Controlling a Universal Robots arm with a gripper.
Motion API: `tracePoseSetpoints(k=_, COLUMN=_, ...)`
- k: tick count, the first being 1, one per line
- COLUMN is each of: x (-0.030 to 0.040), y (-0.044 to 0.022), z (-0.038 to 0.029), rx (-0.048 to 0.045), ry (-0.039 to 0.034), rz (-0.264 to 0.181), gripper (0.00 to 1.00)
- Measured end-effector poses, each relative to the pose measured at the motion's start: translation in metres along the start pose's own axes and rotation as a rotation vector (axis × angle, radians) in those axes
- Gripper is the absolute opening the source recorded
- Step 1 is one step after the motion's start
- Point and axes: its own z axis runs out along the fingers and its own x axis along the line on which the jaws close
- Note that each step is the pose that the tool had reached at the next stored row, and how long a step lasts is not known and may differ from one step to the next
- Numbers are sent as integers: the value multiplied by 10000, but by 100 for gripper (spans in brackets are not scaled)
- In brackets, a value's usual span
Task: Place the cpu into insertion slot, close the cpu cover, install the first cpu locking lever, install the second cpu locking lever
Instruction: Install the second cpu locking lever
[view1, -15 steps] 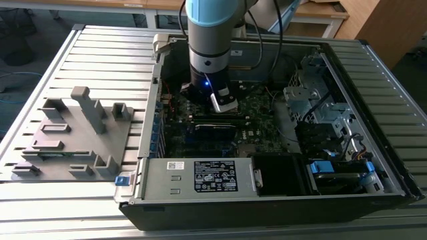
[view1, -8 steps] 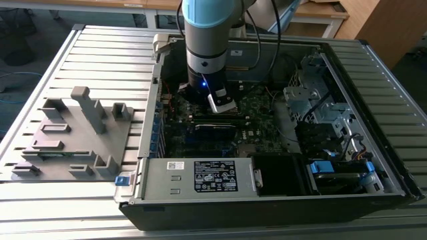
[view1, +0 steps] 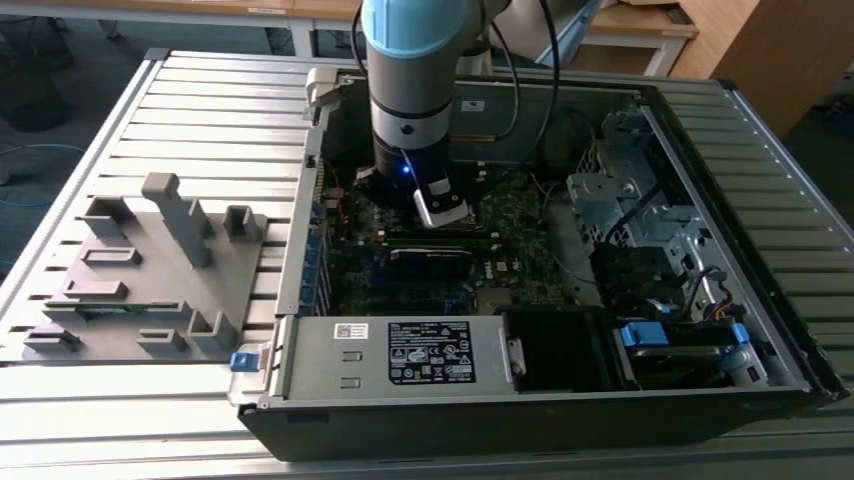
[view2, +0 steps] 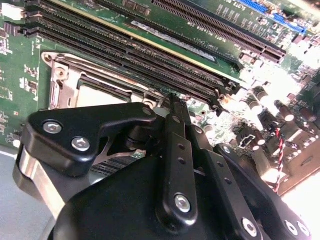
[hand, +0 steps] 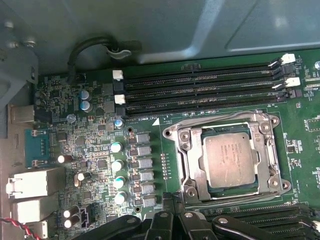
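The cpu (hand: 231, 160), a square chip with a dull metal top, lies flat in the insertion slot (hand: 184, 134) on the green motherboard. The cpu cover (hand: 194, 152), a silver frame with a cut-out middle, lies down around the chip. Thin wire levers run along two sides of the socket; I cannot tell whether they are latched. My gripper (hand: 169, 200) hangs beside the socket's edge, right at one corner, with its black fingers together and nothing between them. In the second wrist view the gripper (view2: 172, 100) stands in front of the socket (view2: 60, 80) and the chip (view2: 97, 95). The exterior view shows the gripper (view1: 451, 222) low inside the computer case.
Long black memory slots (hand: 200, 90) run along the socket's far side. Capacitors (hand: 116, 165) and rear ports (hand: 30, 182) sit beside it. The case walls (view1: 694, 130), a labelled power supply box (view1: 400, 350) and a drive cage (view1: 641, 210) close in. A grey fixture (view1: 147, 270) stands on the exterior view's left.
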Motion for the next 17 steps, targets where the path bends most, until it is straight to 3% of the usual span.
tracePoseSetpoints(k=13, x=5, y=-2, z=18, rx=-3, ry=-1, rz=0, gripper=10)
tracePoseSetpoints(k=17, x=4, y=2, z=-5, rx=-9, ry=-4, rz=0, gripper=10)
